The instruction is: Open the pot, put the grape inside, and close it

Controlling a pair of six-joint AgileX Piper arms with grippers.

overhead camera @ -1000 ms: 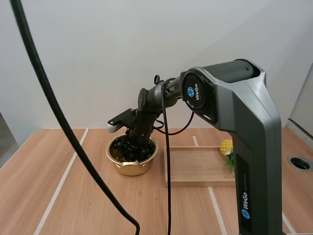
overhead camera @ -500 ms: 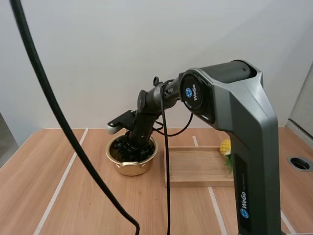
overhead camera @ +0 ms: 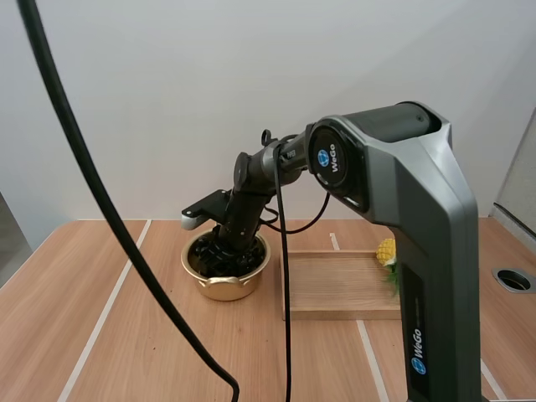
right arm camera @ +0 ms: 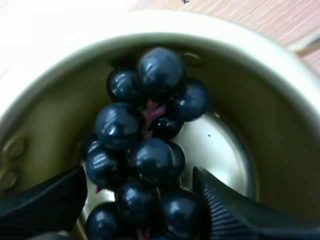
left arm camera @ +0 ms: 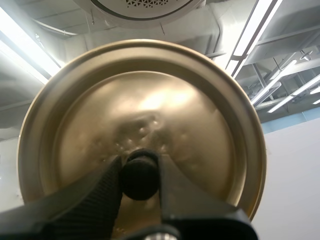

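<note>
Grapes (right arm camera: 150,157) lie in the pot (right arm camera: 280,115) between wide right jaws; left jaws pinch the lid knob (left arm camera: 140,176).

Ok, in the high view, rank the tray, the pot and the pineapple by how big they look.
Largest to smallest:
1. Tray, widest by far.
2. Pot, clearly smaller.
3. Pineapple, smallest.
All three sit about equally far from the camera, so the order is safe.

One pot (overhead camera: 224,290), lid (left arm camera: 145,110), grape bunch (right arm camera: 145,150), tray (overhead camera: 335,286)
</note>
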